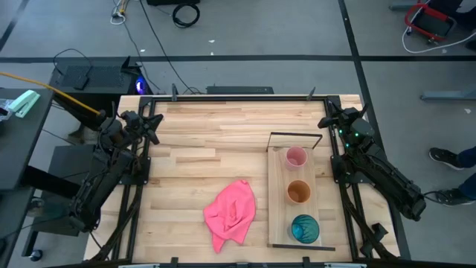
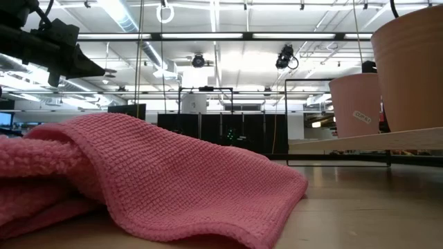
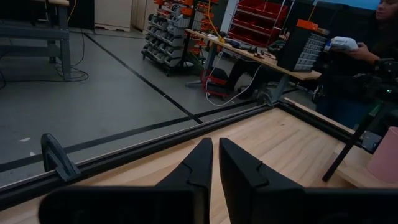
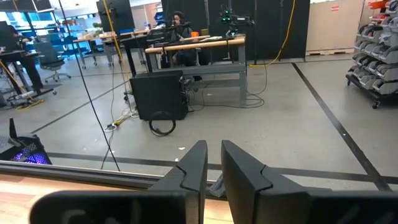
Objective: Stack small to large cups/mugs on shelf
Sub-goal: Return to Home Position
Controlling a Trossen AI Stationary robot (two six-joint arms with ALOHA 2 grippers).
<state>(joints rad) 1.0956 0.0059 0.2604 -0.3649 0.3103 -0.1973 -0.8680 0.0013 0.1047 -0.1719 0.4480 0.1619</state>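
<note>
Looking pretty much done to me. All three cups stand in a row on the shelf (image 1: 277,216): pink cup (image 1: 296,156) at the wire frame (image 1: 297,134) end, orange cup (image 1: 298,192) in the middle, teal cup (image 1: 304,228) at the other end. So they run small to large side by side, not nested. Left gripper (image 3: 216,146) sits by the table's (image 1: 201,126) far left corner and right gripper (image 4: 214,148) by the far right. Both are well apart from the shelf, fingers nearly together, holding nothing. Cloth (image 1: 230,212) lies beside the shelf. My guess is only parking the arms is left.
</note>
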